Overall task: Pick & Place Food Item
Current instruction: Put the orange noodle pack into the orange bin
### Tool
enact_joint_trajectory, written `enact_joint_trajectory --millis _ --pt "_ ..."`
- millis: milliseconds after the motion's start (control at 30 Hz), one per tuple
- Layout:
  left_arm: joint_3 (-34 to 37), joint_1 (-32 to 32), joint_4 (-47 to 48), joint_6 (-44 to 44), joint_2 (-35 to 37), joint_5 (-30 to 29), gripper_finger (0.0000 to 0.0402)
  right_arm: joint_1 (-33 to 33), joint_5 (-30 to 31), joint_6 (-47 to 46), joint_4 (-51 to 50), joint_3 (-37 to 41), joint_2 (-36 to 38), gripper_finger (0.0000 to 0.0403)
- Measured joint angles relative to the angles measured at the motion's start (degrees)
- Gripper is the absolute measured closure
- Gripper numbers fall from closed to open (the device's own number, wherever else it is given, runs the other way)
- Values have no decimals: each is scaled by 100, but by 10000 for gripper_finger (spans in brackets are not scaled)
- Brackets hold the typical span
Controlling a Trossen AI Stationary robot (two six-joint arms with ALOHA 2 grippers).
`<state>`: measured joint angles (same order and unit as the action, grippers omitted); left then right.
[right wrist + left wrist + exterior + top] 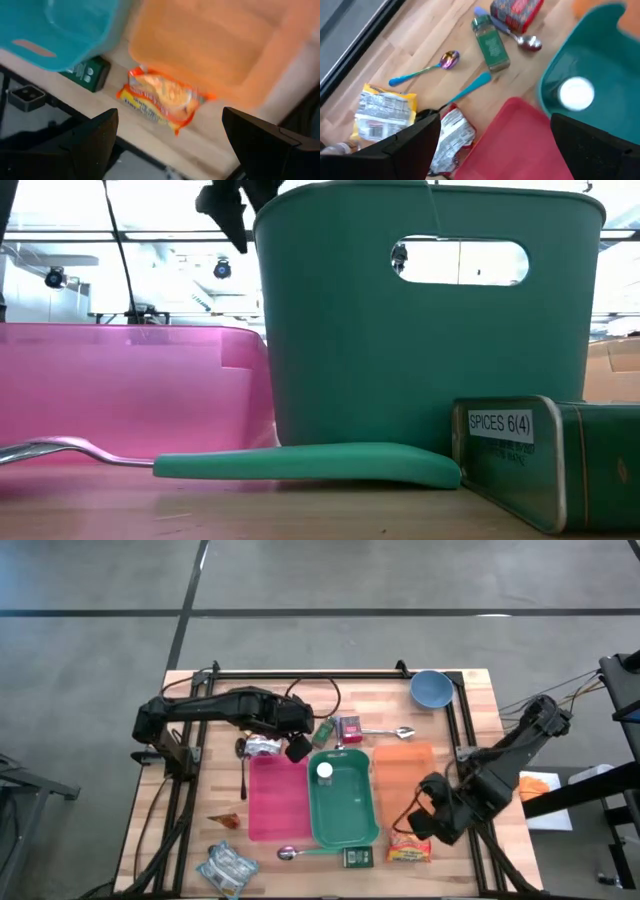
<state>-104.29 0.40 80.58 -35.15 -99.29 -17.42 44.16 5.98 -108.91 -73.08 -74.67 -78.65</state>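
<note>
The right gripper (432,823) is hung with jaws spread wide over the near right table edge, just above the orange noodle packet (408,848); nothing is clamped. That pose is read as an approach for a pick, since the packet is centred between the dark fingers (90,145) in the right wrist view.

The packet lies flat on the wood, just outside the orange bin's (404,780) near wall, beside the green spice tin (358,857). Its long axis is judged roughly parallel to the table's near edge; which end is the top cannot be told.

The left gripper (297,747) is moving open at the far ends of the pink bin (277,802) and green bin (343,802), holding nothing.
</note>
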Motion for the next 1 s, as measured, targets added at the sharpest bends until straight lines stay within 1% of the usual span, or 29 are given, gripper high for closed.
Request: enact_joint_trajectory --millis 67,133,200,333,400,500,600,700,900,1000 --pt "202 -15 -131 228 10 68 22 261 -3 -675 4 3 -88 51" --pt "442 -24 -319 463 22 403 22 465 -12 -1174 16 4 -214 51" --pt "689 -53 -680 619 76 857 22 626 -24 -1447 78 7 -380 51" --pt "1094 -137 -1559 852 328 1894 22 710 -50 -1422 353 9 -724 51" --pt "1239 -182 -1980 871 493 2160 22 751 57 -1265 418 9 -911 51" --pt "1290 -243 -2439 942 806 2216 22 880 424 -1128 434 19 -1185 51" --pt "1285 -245 -2755 987 1125 2216 22 1039 470 -1258 436 122 -1326 51" --pt "1285 -245 -2978 1051 1377 2211 22 1234 476 -1540 558 351 -1313 51" --pt "1285 -245 -3309 1247 1762 2198 22 1399 473 -1700 1473 989 -1129 51" --pt "1285 -245 -3380 1248 1866 2198 22 1381 651 -1763 1825 1284 -1086 51"
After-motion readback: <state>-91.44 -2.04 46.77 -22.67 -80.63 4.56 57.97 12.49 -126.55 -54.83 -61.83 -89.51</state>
